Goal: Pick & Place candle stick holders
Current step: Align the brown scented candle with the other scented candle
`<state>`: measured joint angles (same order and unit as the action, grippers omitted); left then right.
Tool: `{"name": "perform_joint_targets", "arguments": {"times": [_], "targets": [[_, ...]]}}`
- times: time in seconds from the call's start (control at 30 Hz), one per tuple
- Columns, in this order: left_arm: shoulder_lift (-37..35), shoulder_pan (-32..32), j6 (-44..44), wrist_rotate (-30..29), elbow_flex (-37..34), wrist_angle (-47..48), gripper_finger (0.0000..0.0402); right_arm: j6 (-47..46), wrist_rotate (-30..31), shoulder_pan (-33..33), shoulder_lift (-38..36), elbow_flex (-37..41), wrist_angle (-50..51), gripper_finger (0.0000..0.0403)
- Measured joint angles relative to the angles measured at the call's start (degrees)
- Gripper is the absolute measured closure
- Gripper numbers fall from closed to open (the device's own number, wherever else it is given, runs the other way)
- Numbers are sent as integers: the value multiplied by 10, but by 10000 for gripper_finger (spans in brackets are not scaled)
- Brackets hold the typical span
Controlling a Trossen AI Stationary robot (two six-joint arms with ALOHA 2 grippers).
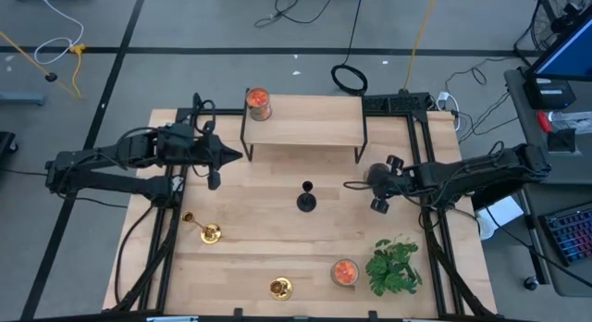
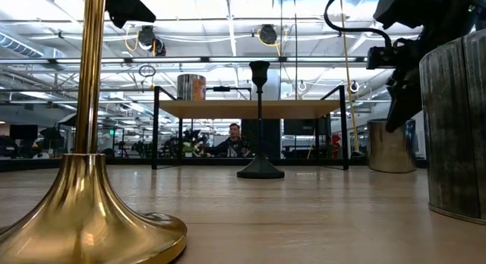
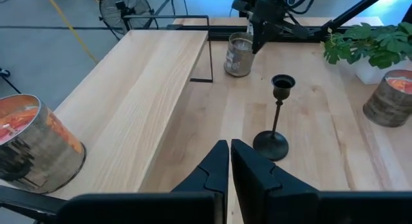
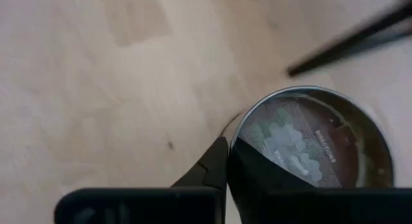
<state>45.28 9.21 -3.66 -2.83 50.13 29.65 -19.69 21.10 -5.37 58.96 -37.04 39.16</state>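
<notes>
The pale wooden table (image 1: 277, 239) carried a low black-framed wooden shelf (image 1: 305, 123) at its far edge, and the slim black metal candle stick holder (image 1: 306, 200) stood upright mid-table, just in front of that shelf. Two shiny gold brass holders sat nearer the front edge: one standing upright at the left (image 1: 209, 232), one near the middle (image 1: 280, 288). The left gripper (image 3: 230, 161) hovered beside the shelf's left end, fingers pressed together on nothing, pointed toward the black holder. The right gripper (image 4: 226, 161) hung at the rim of a greyish glass jar (image 4: 313, 143), fingers closed on its thin wall. By the look of it these holders were rigid, slick and top-heavy; the thin stem, just above the flared base, seemed the safest hold.
</notes>
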Motion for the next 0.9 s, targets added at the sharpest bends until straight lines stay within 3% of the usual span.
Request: {"name": "perform_joint_targets", "arguments": {"times": [0.37,0.53,0.67,0.9], "targets": [[0,0,2,2,0,0,376,20,-104,-7,-23,-54,-99,400],[0,0,1,2,0,0,376,30,-189,-8,-13,-75,-263,401],[0,0,-8,3,0,0,376,92,-244,-8,-1,-103,-361,402],[0,0,-9,2,0,-6,376,197,-243,6,88,-250,-319,402]]}}
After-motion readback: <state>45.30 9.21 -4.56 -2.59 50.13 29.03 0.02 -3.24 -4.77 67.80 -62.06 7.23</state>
